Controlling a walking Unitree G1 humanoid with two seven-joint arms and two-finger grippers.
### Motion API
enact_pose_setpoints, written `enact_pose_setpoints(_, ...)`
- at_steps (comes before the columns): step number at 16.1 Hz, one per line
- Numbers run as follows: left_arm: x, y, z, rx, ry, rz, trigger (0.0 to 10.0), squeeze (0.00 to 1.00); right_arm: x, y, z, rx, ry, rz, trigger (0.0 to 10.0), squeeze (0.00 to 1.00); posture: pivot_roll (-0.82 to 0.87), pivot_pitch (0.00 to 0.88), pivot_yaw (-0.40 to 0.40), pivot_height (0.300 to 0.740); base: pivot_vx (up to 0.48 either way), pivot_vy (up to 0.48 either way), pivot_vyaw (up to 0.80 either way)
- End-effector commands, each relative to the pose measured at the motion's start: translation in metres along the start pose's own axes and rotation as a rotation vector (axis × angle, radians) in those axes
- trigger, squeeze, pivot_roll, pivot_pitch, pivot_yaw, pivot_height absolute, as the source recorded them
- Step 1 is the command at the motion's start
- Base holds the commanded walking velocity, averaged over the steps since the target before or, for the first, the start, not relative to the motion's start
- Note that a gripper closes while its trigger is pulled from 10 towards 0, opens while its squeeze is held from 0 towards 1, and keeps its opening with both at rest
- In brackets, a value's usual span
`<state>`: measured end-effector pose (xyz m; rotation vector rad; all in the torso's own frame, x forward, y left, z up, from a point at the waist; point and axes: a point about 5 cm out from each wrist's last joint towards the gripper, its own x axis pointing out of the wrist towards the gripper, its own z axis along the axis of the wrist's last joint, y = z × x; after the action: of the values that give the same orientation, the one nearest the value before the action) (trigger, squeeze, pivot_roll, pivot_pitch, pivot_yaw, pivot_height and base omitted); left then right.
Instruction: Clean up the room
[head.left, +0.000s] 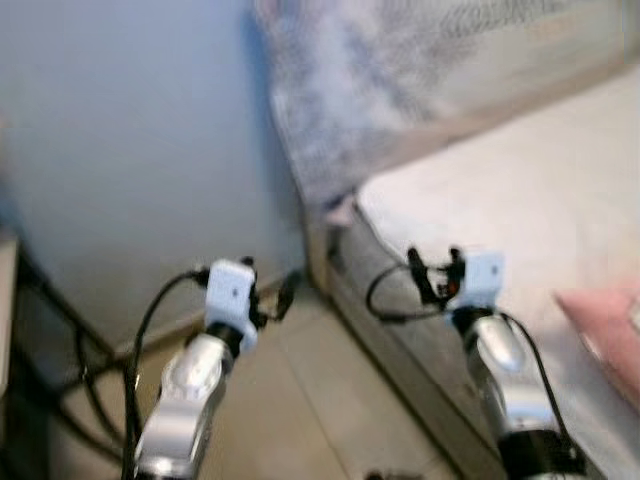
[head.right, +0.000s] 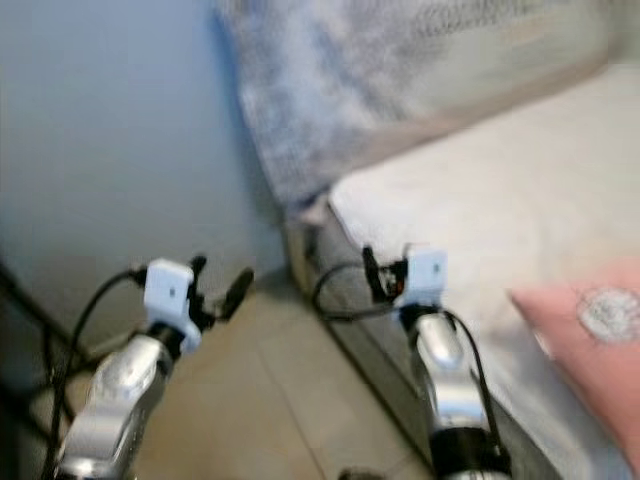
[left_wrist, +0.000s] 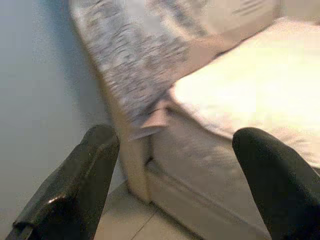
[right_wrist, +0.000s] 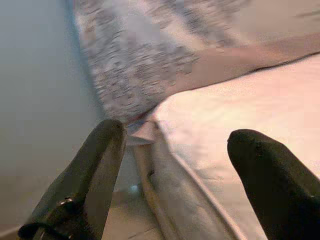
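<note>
The views are blurred. A bed with a pale mattress (head.left: 520, 190) fills the right side, and a grey patterned blanket (head.left: 360, 90) is draped over its head end. A pink pillow (head.right: 590, 340) lies on the bed at the right edge. My left gripper (head.left: 268, 282) is raised over the tiled floor beside the bed's corner, open and empty. My right gripper (head.left: 435, 270) hovers over the mattress edge, also open with nothing in it. Both wrist views look between spread fingers (left_wrist: 90, 170) (right_wrist: 95, 165) toward the blanket and the bed corner.
A pale blue wall (head.left: 130, 130) stands to the left of the bed. Beige floor tiles (head.left: 300, 400) run between wall and bed frame. Dark furniture with black cables (head.left: 30, 370) sits at the far left edge.
</note>
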<state>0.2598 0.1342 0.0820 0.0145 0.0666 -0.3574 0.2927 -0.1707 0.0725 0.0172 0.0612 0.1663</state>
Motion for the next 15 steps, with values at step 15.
enact_pose_setpoints(15,0.0079,0.0036,-0.0081,0.010,0.042,-0.020,10.0,0.00,-0.0062,-0.0059,-0.0017,-0.017,0.007,-0.045,10.0,0.00,-0.13,0.000,0.090,0.740,0.033,0.180,-0.59)
